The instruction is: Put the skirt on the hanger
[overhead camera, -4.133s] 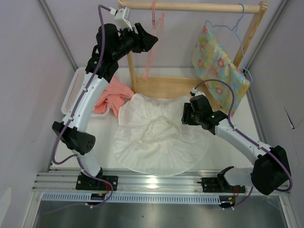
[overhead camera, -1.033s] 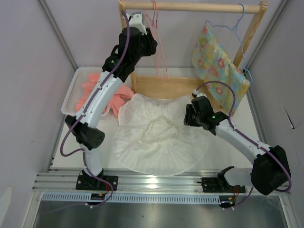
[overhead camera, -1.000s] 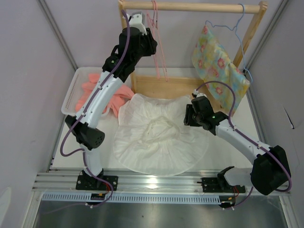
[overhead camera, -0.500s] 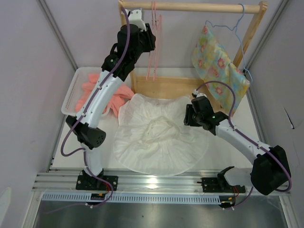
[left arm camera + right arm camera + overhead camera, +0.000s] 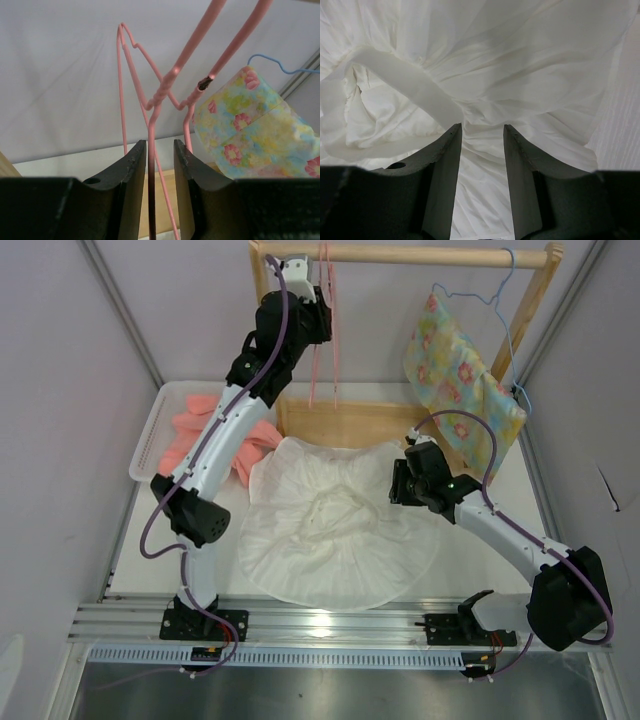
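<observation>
The white ruffled skirt (image 5: 335,520) lies spread flat on the table, waist opening up. The pink wire hanger (image 5: 330,340) hangs from the wooden rod at the back. My left gripper (image 5: 318,312) is raised at the hanger. In the left wrist view (image 5: 160,145) it is open, and one wire of the hanger (image 5: 159,95) runs between the jaws, close to the left finger (image 5: 132,170). My right gripper (image 5: 400,480) is open just above the skirt's right side. In the right wrist view (image 5: 482,131) only skirt fabric (image 5: 520,65) and its waistband show.
A wooden rack (image 5: 420,255) stands at the back with its base (image 5: 340,422) on the table. A light blue hanger (image 5: 497,300) on it carries a yellow floral cloth (image 5: 455,370). Salmon-pink clothes (image 5: 215,435) spill from a white tray (image 5: 150,435) at the left.
My left gripper has shifted and turned a little at the pink hanger. The hanger has swung from tilted to hanging nearly straight. The right arm and skirt have not moved.
</observation>
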Controlling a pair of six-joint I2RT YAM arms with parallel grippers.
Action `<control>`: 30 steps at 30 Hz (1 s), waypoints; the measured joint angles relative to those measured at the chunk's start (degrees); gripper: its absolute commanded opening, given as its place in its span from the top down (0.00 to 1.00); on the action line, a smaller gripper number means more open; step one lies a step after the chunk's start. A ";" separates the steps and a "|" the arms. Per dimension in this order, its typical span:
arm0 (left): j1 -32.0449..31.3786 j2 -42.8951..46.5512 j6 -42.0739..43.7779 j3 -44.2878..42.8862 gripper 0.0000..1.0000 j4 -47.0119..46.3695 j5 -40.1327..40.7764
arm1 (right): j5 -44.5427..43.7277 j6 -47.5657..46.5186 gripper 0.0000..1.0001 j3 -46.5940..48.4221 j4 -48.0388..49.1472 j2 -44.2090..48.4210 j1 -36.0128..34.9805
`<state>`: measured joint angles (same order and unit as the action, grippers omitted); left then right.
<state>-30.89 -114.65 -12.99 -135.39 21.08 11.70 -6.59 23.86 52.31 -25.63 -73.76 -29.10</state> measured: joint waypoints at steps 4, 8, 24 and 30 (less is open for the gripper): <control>0.07 0.00 0.20 0.00 0.76 -1.97 0.11 | -0.02 -0.24 0.56 0.00 -0.28 0.00 0.28; 0.15 0.00 0.96 0.00 0.99 -2.78 0.52 | -0.02 -0.44 0.56 -0.02 -0.33 0.11 0.48; 2.12 1.90 5.90 1.88 1.00 -7.45 -2.86 | 0.00 -0.94 0.55 -0.02 -0.42 0.55 0.85; 2.71 7.52 6.95 7.34 1.00 -7.89 -5.81 | 0.02 -1.05 0.55 -0.02 -0.37 0.55 0.85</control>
<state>-28.18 -107.13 -6.04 -128.05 13.19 5.89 -6.57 22.81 52.29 -26.00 -73.21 -28.25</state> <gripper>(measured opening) 0.035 0.447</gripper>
